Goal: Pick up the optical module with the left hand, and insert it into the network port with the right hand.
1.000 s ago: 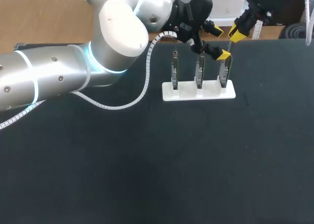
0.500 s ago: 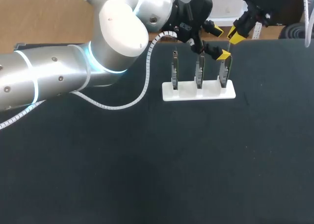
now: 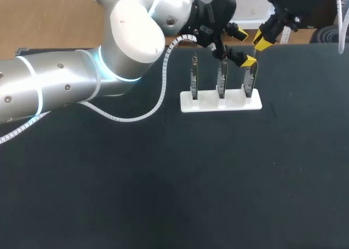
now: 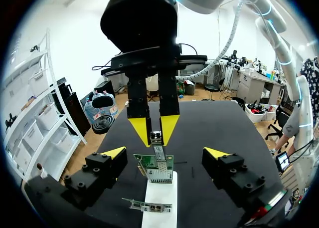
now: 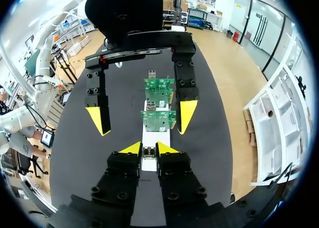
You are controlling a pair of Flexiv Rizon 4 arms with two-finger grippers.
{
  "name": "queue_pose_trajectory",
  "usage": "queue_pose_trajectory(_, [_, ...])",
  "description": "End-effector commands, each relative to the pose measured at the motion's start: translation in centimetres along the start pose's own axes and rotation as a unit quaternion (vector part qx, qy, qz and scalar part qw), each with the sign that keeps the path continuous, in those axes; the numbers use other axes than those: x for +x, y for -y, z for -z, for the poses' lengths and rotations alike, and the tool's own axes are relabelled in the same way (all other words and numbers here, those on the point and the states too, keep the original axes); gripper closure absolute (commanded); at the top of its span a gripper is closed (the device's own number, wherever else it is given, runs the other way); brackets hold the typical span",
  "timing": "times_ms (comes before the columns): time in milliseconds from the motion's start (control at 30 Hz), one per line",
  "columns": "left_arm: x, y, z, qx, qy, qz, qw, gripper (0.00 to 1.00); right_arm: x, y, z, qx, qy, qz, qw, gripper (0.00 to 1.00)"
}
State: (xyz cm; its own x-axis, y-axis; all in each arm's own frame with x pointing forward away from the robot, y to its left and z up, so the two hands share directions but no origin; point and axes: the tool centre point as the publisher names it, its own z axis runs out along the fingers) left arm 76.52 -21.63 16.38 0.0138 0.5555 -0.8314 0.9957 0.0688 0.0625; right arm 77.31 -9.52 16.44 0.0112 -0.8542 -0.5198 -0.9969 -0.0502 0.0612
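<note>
Pickup and handover look done: optical module point(image 4: 156, 137) pinched in right claw point(image 5: 148, 148) just above the green board's point(image 4: 154, 167) network port point(image 4: 159, 176) on the white stand point(image 3: 221, 103); left claw point(image 4: 165, 153) spread, empty; insertion left.

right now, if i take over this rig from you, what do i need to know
Left gripper: open, fingers on either side of the end network card.
Right gripper: shut on the optical module, held upright just above that card.
Three cards stand in the white holder.
Done: the module is in the right gripper.
Left: push it into the card's port. I can't tell if it has started to enter.
</note>
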Motion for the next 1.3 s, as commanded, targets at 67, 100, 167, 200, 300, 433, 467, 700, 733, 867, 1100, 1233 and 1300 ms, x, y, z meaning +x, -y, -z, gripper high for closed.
queue_pose_trajectory(67, [0.1, 0.1, 0.1, -0.001, 0.0, -0.001, 1.0, 0.0, 0.1, 0.0, -0.2, -0.001, -0.001, -0.001, 1.0, 1.0])
queue_pose_trajectory(100, [0.1, 0.1, 0.1, -0.001, 0.0, -0.001, 1.0, 0.0, 0.1, 0.0, -0.2, -0.002, -0.001, -0.001, 1.0, 1.0])
queue_pose_trajectory(167, [0.1, 0.1, 0.1, -0.001, 0.0, -0.001, 1.0, 0.0, 0.1, 0.0, -0.3, -0.003, -0.001, -0.002, 1.0, 1.0])
queue_pose_trajectory(200, [0.1, 0.1, 0.1, -0.001, 0.0, -0.001, 1.0, 0.0, 0.2, -0.1, -0.4, -0.003, -0.001, -0.003, 1.0, 1.0])
queue_pose_trajectory(300, [0.1, 0.1, 0.1, -0.001, 0.0, -0.001, 1.0, 0.0, 0.3, -0.1, -0.5, -0.004, -0.001, -0.004, 1.0, 1.0])
queue_pose_trajectory(433, [0.1, 0.1, 0.1, -0.001, 0.0, -0.001, 1.0, 0.0, 0.4, -0.1, -0.6, -0.005, -0.001, -0.006, 1.0, 1.0])
queue_pose_trajectory(467, [0.1, 0.1, 0.1, -0.001, 0.0, -0.001, 1.0, 0.0, 0.4, -0.1, -0.6, -0.005, -0.001, -0.007, 1.0, 1.0])
queue_pose_trajectory(700, [0.1, 0.1, 0.1, -0.001, 0.0, -0.001, 1.0, 0.0, 0.5, -0.1, -0.7, -0.006, 0.001, -0.009, 1.0, 1.0])
queue_pose_trajectory(733, [0.1, 0.1, 0.1, -0.001, 0.0, -0.001, 1.0, 0.0, 0.5, -0.1, -0.7, -0.005, 0.002, -0.009, 1.0, 1.0])
queue_pose_trajectory(867, [0.1, 0.1, 0.1, -0.001, 0.0, -0.001, 1.0, 0.0, 0.3, -0.1, -0.7, -0.003, 0.009, -0.005, 1.0, 0.0])
queue_pose_trajectory(1100, [0.1, 0.1, 0.1, -0.001, 0.0, -0.001, 1.0, 0.0, 0.3, -0.2, -0.3, 0.002, 0.009, -0.006, 1.0, 0.0])
queue_pose_trajectory(1233, [0.1, 0.1, 0.1, -0.001, 0.0, -0.001, 1.0, 0.0, 0.4, -0.4, 0.3, 0.013, 0.012, -0.007, 1.0, 0.0])
queue_pose_trajectory(1300, [0.1, 0.1, 0.1, -0.001, 0.0, -0.001, 1.0, 0.0, 0.6, -0.5, 0.6, 0.017, 0.015, -0.009, 1.0, 0.0])
